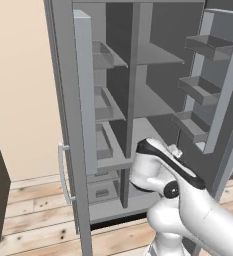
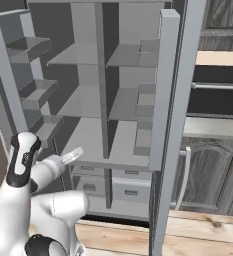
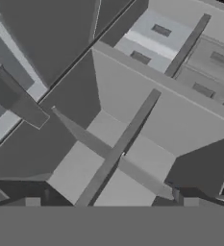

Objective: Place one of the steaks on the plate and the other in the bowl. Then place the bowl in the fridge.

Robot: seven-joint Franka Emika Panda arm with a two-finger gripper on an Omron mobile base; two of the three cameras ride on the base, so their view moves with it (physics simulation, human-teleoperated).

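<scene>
1. I have the gripper (image 3: pixel 108 202) released: in the hand view its two dark fingertips (image 3: pixel 32 202) stand wide apart with nothing between them.
2. From the right base view I see the gripper at the end of the white arm (image 2: pixel 23 210), pointing toward the open fridge (image 2: pixel 88 55) at about the height of its lower shelf (image 2: pixel 88 140).
3. The hand view looks into the fridge at a tilt, onto grey shelves crossed by the upright divider (image 3: pixel 118 149).
4. The fridge stands straight ahead of the arm with both doors swung out. The left door (image 1: pixel 85 90) and the right door (image 1: pixel 223 100) each carry grey racks (image 1: pixel 203 90) on the inside.
5. Inside, the divider splits the shelves into a left and a right column, and pale drawers (image 2: pixel 130 192) sit at the bottom.
6. A slim light handle (image 1: pixel 63 172) shows on the outside of the left door.
7. To the right of the fridge I see dark wood-grain cabinets (image 2: pixel 208 175) under a counter (image 2: pixel 213 127), with a black appliance (image 2: pixel 215 95) above.
8. The floor (image 1: pixel 38 215) is pale wood planks, and a beige wall (image 1: pixel 18 90) stands to the left.
</scene>
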